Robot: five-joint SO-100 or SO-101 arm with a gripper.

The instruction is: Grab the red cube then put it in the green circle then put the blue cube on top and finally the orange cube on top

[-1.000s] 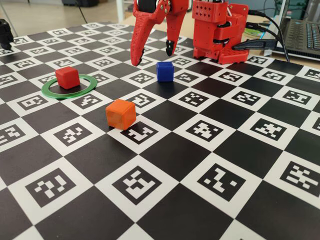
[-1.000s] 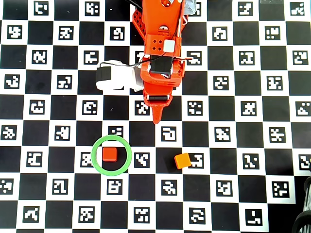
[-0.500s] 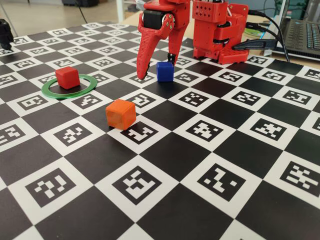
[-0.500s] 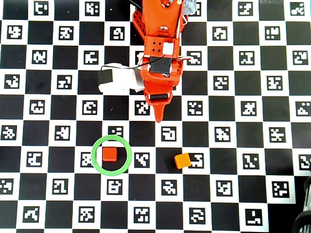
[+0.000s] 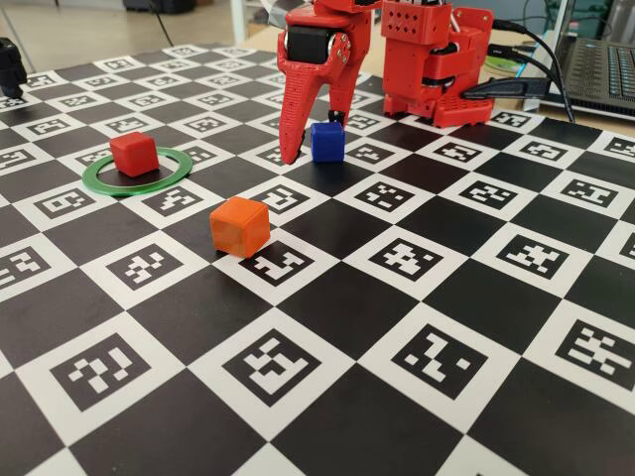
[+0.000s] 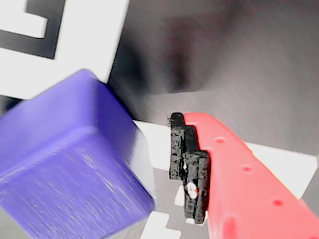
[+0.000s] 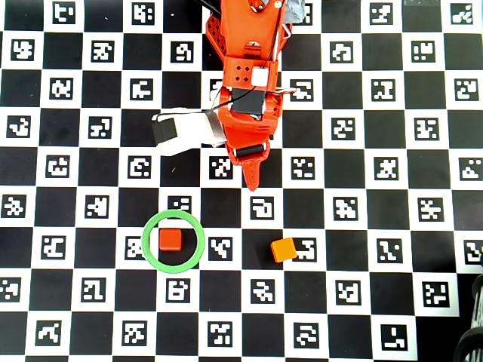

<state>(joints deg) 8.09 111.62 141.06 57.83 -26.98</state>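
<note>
Fixed view first: the red arm's gripper (image 5: 310, 147) reaches down to the checkered marker board (image 5: 417, 327), with one long pointed finger (image 5: 294, 124) planted on the board just left of the blue cube (image 5: 326, 141). The second finger sits close behind the cube's top, and the cube lies between the two; whether either finger presses on it cannot be told from here. The jaws stand apart, not clenched. The red cube (image 5: 133, 153) sits inside the green circle (image 5: 137, 171), near its middle, well to the left of the gripper. The orange cube (image 5: 239, 226) rests alone on the board, nearer the camera, apart from both other cubes. A laptop (image 5: 598, 61) shows at the upper right beyond the board.

Wrist view: the blue cube (image 6: 70, 164) fills the lower left, blurred. A red finger with a black pad (image 6: 189, 167) stands at the right, and a narrow strip of board shows between pad and cube, so this pad is not touching it.

Overhead view: the arm covers the blue cube entirely. The red cube (image 7: 170, 240) lies within the green circle (image 7: 148, 228), below and left of the gripper (image 7: 251, 179) tip. The orange cube (image 7: 284, 250) lies to the right of the ring, well clear of it.
</note>
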